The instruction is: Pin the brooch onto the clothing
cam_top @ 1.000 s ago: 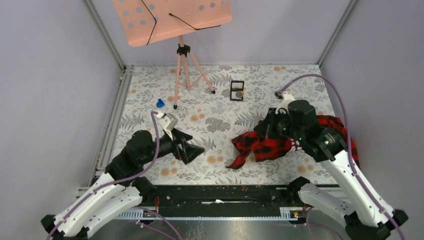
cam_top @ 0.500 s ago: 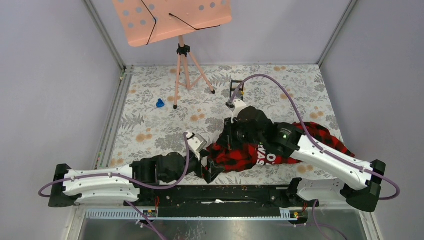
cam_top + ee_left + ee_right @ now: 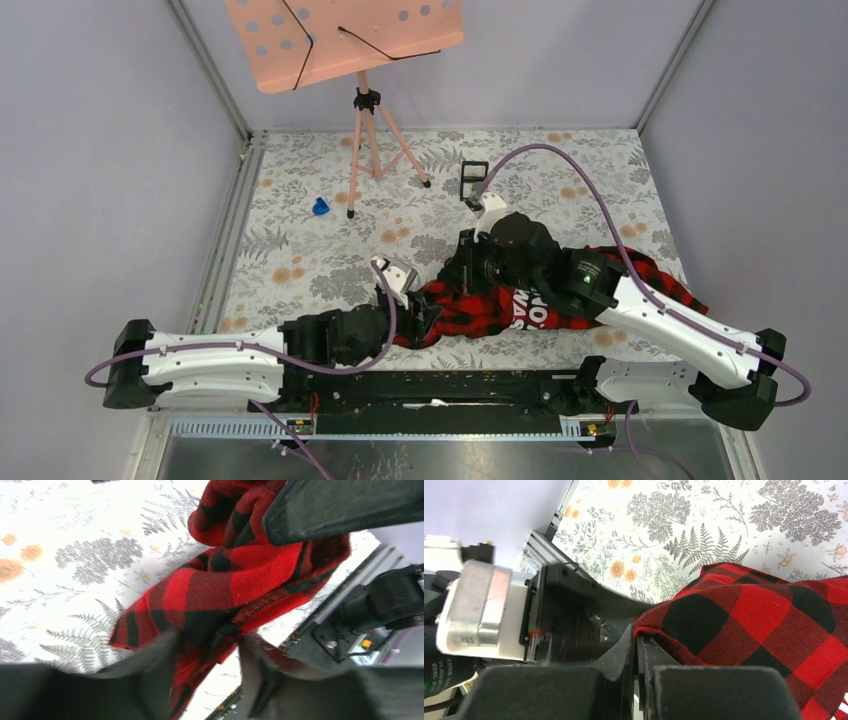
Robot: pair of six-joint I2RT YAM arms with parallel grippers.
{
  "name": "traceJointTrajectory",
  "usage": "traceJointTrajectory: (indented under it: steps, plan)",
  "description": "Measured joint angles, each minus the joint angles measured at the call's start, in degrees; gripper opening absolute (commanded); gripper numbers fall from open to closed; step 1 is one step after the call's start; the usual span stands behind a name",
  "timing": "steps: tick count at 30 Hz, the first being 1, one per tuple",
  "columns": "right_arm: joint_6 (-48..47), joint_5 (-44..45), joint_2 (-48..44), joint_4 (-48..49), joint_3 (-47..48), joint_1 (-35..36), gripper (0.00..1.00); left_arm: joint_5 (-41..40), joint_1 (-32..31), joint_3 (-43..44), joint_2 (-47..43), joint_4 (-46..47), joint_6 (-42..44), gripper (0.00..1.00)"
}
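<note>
- You are working on a bench [image 3: 300,260] covered with a pale cloth printed with grey ferns and orange flowers. Plain grey walls [image 3: 100,150] box it in, and a black rail [image 3: 440,392] runs along the near edge.
- Far beyond your left gripper [image 3: 425,318], at the back, a pink music stand [image 3: 345,35] stands on a tripod. A small blue object [image 3: 320,207] lies beside its left foot.
- A black frame [image 3: 474,180] sits on the bench just behind your right wrist, well clear of your right gripper [image 3: 455,288].
- The two grippers meet close to the near edge. In the right wrist view, the left gripper's black body crowds right up against the right one's tips.
- Your right gripper is closed tight, with the edge of the shirt [image 3: 490,310] caught at its tips.
- Your left gripper has its fingers [image 3: 145,665] partway apart, astride a hanging fold of the shirt. That view is blurred, so you cannot tell whether they pinch the cloth.
- The shirt is bunched up. It spreads from both grippers to the right and passes under the right forearm.
- Its white letters [image 3: 528,308] show just right of the right gripper.
- You cannot make out the brooch in any view.
</note>
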Motion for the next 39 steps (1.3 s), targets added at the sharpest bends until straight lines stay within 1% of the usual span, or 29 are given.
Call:
traceJointTrajectory:
  steps: [1,2,3,7,9,12,14,16,18,20,21,24,26,27,31,36,38,39]
  plan:
    - [0.0,0.3,-0.3,0.0,0.0,0.0,0.02,0.0,0.0,0.2,0.8,0.3,-0.1,0.15]
    - [0.0,0.5,-0.6,0.0,0.0,0.0,0.11,-0.3,0.0,0.4,1.7,0.8,0.2,0.02]
    - [0.0,0.7,-0.8,0.0,0.0,0.0,0.19,-0.7,-0.1,0.7,2.2,1.1,0.3,0.00]
    - [-0.1,3.8,-2.5,-1.4,0.0,0.0,0.54,-3.9,0.2,0.9,1.1,0.5,-1.2,0.00]
    - [-0.6,6.5,-3.9,-3.0,0.0,0.1,0.73,-4.2,2.5,0.9,-1.7,-1.7,-2.7,0.00]
    - [-1.6,12.5,-7.1,-6.6,0.0,0.2,0.86,-3.0,10.9,0.9,-7.2,-6.8,-5.6,0.00]
    - [-2.2,17.1,-9.5,-9.1,-0.3,0.2,0.92,-1.4,17.5,0.9,-10.2,-10.5,-7.4,0.00]
    - [-2.4,21.6,-11.9,-11.7,-1.2,0.1,0.96,-0.3,23.8,0.8,-13.0,-15.0,-8.8,0.00]
    - [-2.0,24.8,-13.7,-14.1,-3.0,-0.8,0.96,0.3,28.0,0.8,-14.9,-18.7,-9.8,0.00]
    - [-1.4,25.3,-15.4,-16.0,-6.2,-4.2,0.96,0.5,31.1,0.8,-16.5,-22.5,-10.4,0.00]
    - [-1.1,24.8,-16.4,-16.4,-8.9,-7.3,0.96,0.6,32.3,0.8,-17.4,-24.0,-10.6,0.00]
    - [-0.2,21.7,-17.6,-16.8,-16.6,-15.3,0.96,0.9,33.7,0.8,-18.3,-26.3,-10.7,0.00]
    - [0.6,20.0,-17.2,-16.9,-21.4,-18.3,0.98,1.3,34.0,0.8,-18.0,-27.3,-10.8,0.00]
    - [1.0,19.4,-16.7,-17.0,-23.1,-19.1,0.99,1.5,34.1,0.8,-17.8,-27.9,-10.8,0.00]
    - [4.1,17.7,-14.8,-16.7,-29.9,-22.2,1.00,1.7,34.2,0.8,-16.9,-29.0,-10.7,0.00]
    - [7.3,17.1,-18.3,-15.4,-35.8,-28.5,1.00,2.2,34.6,1.1,-16.3,-30.0,-10.2,0.00]
    - [7.8,16.7,-20.0,-14.3,-37.2,-31.7,0.96,2.5,34.8,1.6,-15.6,-30.5,-9.9,0.00]
    - [7.9,16.1,-20.4,-13.5,-37.9,-33.6,0.92,2.7,34.9,1.7,-15.3,-30.6,-9.8,0.00]
